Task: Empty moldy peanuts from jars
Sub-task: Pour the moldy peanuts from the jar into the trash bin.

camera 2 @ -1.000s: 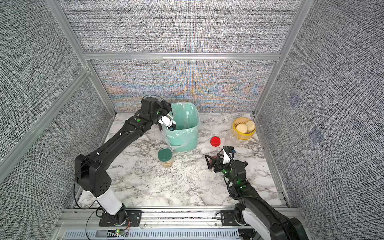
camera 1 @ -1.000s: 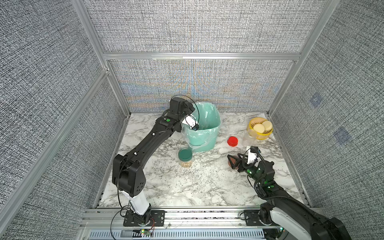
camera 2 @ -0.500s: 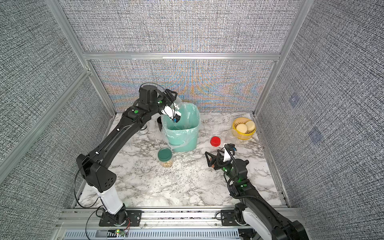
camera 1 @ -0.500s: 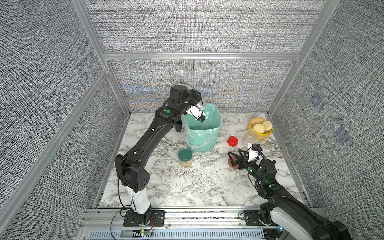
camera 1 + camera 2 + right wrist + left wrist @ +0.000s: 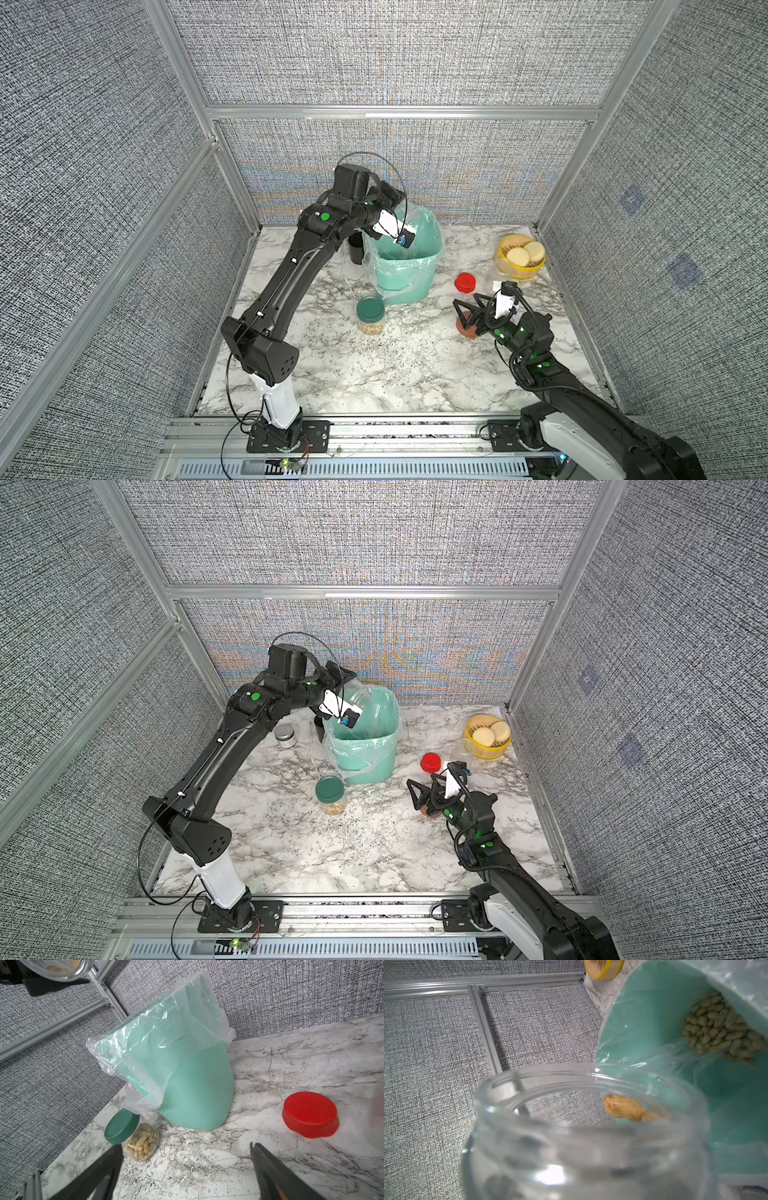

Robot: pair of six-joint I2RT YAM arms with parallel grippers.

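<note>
Since a second ago our left arm has swung up from the bin's side, and our right hand [image 5: 467,309] has risen above the terracotta lid [image 5: 466,330]. It hovers well above the lid, jaws spread wide, holding nothing. Beyond it the green-lidded jar [image 5: 370,316] stands full, and the red lid [image 5: 465,282] lies on the surface [image 5: 374,374]. Farther back, our left hand [image 5: 395,212] is clamped on the open jar [image 5: 591,1136], tipped over the bin [image 5: 409,274]. A few peanuts [image 5: 625,1107] sit inside the jar, and a peanut pile [image 5: 720,1028] lies in the liner.
</note>
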